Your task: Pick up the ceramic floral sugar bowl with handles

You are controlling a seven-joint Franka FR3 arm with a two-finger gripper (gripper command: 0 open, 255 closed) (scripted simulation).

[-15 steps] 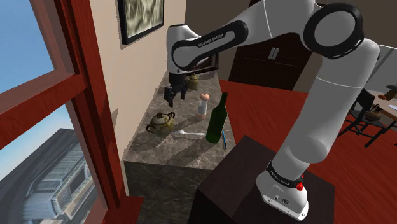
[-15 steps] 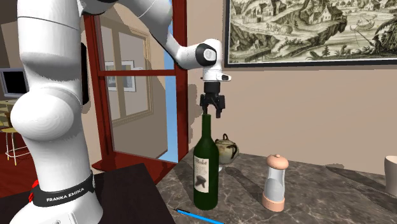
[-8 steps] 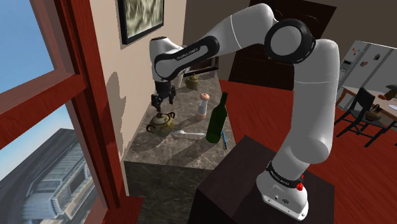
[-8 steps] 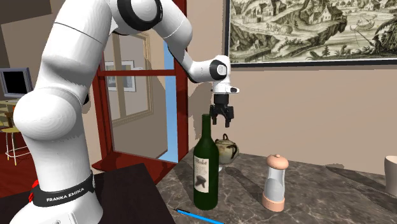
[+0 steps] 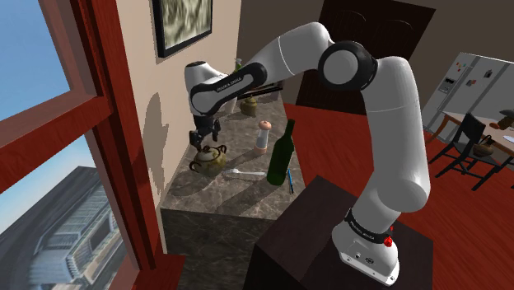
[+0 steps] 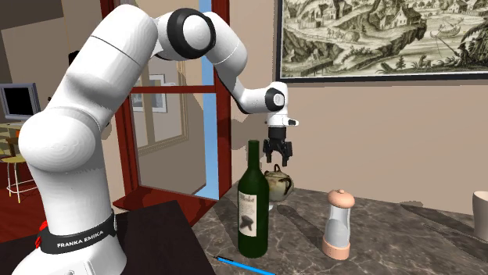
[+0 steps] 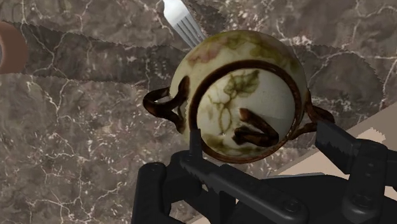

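Cream, leaf-patterned round sugar bowl with dark brown loop handles is sitting on the brown veined marble tabletop near the wall. The all-black hand is hanging just above its lid, fingers spread wide, gripping nothing. A white fork is lying just beside the bowl.

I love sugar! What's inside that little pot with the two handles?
You can't see inside. The sugar bowl has its lid on, with a brown loop on top, so whatever is in it is hidden. The open gripper hangs over it.
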